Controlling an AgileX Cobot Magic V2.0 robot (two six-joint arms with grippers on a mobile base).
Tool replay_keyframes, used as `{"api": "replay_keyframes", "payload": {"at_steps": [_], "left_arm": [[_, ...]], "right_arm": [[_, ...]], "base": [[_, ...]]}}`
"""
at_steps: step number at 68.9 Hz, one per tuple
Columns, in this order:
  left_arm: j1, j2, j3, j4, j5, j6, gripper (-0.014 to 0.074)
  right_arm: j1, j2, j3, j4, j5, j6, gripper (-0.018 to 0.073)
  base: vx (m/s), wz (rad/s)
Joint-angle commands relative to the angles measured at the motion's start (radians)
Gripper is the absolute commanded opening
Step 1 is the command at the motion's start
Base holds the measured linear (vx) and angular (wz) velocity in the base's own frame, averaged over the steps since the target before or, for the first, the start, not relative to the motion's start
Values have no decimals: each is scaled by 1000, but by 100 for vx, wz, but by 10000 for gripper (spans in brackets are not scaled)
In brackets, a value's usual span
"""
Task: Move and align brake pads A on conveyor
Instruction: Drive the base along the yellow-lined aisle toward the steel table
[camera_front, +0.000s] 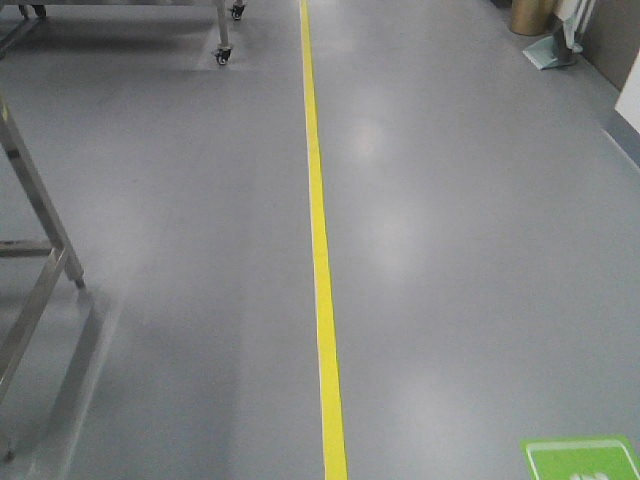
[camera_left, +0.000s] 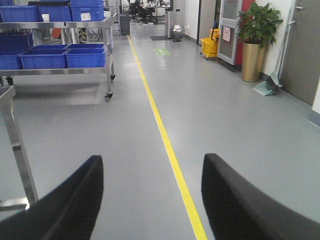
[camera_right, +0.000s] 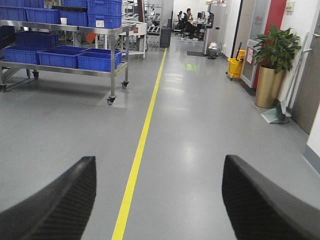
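Currently both wrist cameras face down a corridor. Left gripper: fingers spread wide, with grey floor and the yellow floor line seen between them. Right gripper: fingers likewise apart, holding nothing. Brake pads A and conveyor: not in any view. Yellow floor line runs from 6 to 12 o'clock in the front view. In the right wrist view, steel rack with blue bins at 10 o'clock and potted plant at 2 o'clock. Green floor sign at 5 o'clock in the front view.
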Motion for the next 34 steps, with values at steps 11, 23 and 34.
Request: {"api": "replay_keyframes", "payload": {"at_steps": [11,23,34], "left_arm": [[-5,11,-28,-5,-74,-2,412],[-5,11,-28,-5,-74,-2,412],[-5,11,-28,-5,-74,-2,412]], "right_arm": [[-2,18,-28,-3,-78,-8,515],[-2,18,-28,-3,-78,-8,515],[-2,18,-28,-3,-78,-8,515]], "base": [[77,9],[74,8],[71,1]]}}
